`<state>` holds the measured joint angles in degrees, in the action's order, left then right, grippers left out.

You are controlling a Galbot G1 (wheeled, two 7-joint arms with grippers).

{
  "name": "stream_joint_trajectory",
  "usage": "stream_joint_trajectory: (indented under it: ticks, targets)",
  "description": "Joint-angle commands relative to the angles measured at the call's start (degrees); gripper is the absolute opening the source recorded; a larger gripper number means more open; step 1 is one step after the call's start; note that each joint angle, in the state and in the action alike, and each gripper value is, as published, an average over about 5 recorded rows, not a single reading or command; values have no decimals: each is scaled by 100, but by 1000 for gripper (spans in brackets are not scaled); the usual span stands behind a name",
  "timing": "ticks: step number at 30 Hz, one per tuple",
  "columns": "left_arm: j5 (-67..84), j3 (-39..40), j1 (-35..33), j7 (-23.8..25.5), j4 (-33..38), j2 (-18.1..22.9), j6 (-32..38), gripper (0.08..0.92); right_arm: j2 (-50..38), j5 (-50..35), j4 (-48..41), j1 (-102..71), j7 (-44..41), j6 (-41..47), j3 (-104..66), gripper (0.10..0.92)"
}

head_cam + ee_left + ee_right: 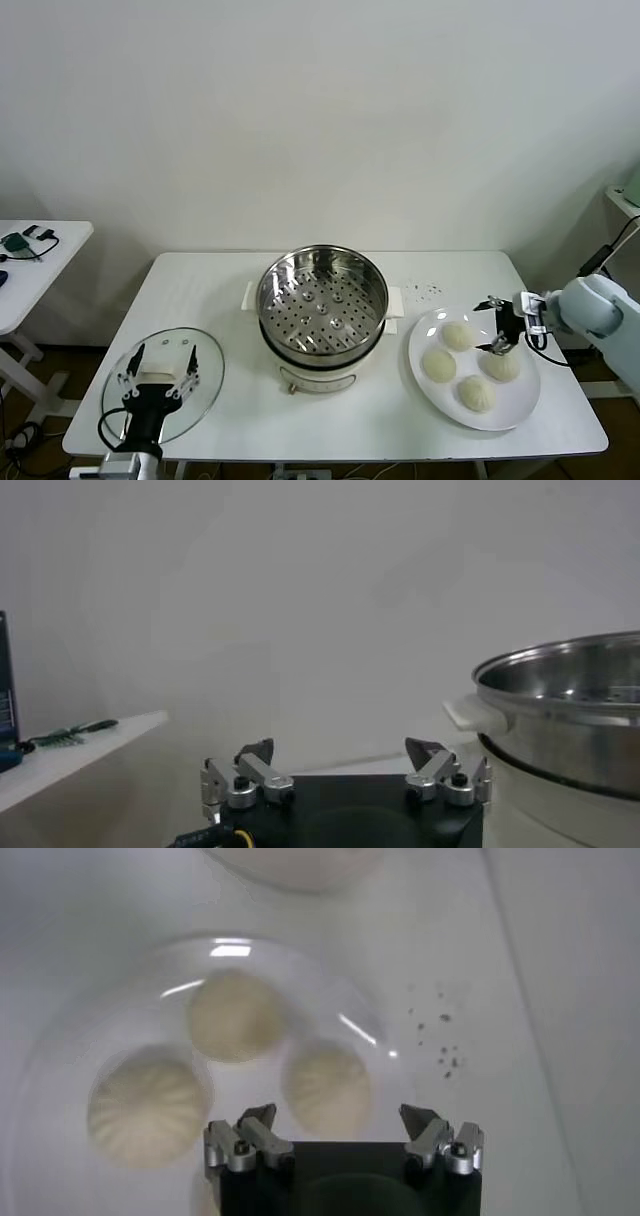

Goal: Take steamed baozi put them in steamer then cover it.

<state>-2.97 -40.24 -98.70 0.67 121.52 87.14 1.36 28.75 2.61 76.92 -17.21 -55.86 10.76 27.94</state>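
Baozi (458, 336) are seen as four pale buns on a white plate (523, 407) at the right end of the white table (230, 282). Going from left to right, the glass cover (205, 385) is laid flat on the table near its front left corner, and the left gripper (160, 360) is held high above it with its fingers spread wide, nothing being gripped between them. At the middle of the table the steel steamer (322, 300) is set on its white cooker base; its perforated floor is bare and no bun is in it. A scatter of dark specks (425, 291) is seen on the tabletop between the steamer and the plate. The right arm is reached in from the right edge, and the right gripper (497, 325) is poised over the far side of the plate, above the buns, with its fingers apart and empty.
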Motion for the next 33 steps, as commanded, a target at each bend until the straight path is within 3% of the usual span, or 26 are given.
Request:
stream_joint_trajectory:
  ticks: [1, 27, 33]
  targets:
    - [6, 1, -29, -5, -8, -5, 5, 823, 400, 236, -715, 1442, -292, 198, 1719, 823]
    - [-34, -73, 124, 35, -240, -27, -152, 823, 1523, 445, -1599, 1222, -327, 80, 1418, 818]
    - [-36, -76, 138, 29, -262, -18, -147, 823, 1495, 430, -1580, 1219, -373, 65, 1445, 722]
